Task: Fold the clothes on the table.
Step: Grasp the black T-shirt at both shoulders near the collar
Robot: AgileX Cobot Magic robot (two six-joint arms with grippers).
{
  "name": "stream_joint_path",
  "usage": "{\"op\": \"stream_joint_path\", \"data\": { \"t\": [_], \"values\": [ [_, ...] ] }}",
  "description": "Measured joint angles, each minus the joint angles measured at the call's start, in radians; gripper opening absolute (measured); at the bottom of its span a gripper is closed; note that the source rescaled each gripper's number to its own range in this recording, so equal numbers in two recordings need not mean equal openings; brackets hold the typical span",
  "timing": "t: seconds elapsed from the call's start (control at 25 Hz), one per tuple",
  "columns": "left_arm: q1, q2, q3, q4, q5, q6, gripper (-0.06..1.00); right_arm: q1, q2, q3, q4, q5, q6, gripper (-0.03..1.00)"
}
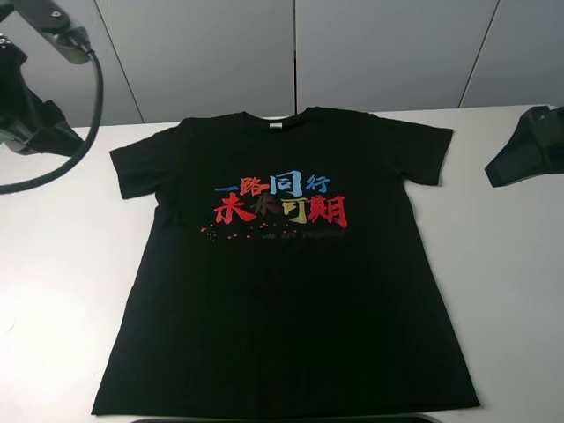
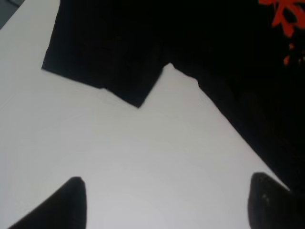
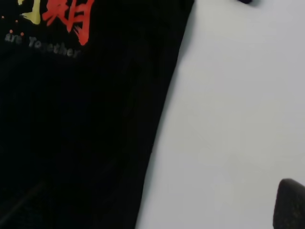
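My left claw (image 2: 169, 202) hung spread, so did right claw (image 1: 522, 152); black tee (image 1: 282, 291) lay flat on the table (image 1: 515, 291) btwn them, prob limp & light, so I'd pinch sleeve/hem edges.

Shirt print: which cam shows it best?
Exterior high: the whole print lies unobstructed on the shirt. Left wrist catches only a red scrap; right wrist only a cropped corner, red and yellow characters plus grey lettering.
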Motion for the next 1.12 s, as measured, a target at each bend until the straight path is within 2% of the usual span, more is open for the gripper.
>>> {"op": "stream_joint_path", "data": {
  "t": [0.08,0.2,0.4,0.56,0.68,0.96,1.12],
  "values": [
    [-0.017,0.111,-0.060,0.000,-0.005,0.005,0.98,0.000,0.033,-0.008,0.007,-0.015,-0.020,1.00],
    [-0.052,0.273,-0.161,0.000,0.031,0.037,1.00,0.000,0.079,-0.023,0.026,-0.019,-0.034,1.00],
    [-0.121,0.510,-0.345,0.000,0.142,0.096,1.00,0.000,0.145,-0.057,0.048,-0.017,-0.071,1.00],
    [-0.146,0.633,-0.450,0.000,0.224,0.119,1.00,0.000,0.195,-0.091,0.051,-0.014,-0.098,1.00],
    [-0.146,0.692,-0.467,-0.005,0.246,0.148,1.00,0.015,0.246,-0.129,0.047,-0.013,-0.119,1.00],
    [-0.146,0.772,-0.471,-0.009,0.251,0.184,1.00,0.130,0.416,-0.277,-0.004,0.009,-0.147,1.00],
    [-0.146,0.798,-0.471,-0.009,0.251,0.188,1.00,0.157,0.511,-0.366,-0.022,0.012,-0.149,1.00]
  ]
}}
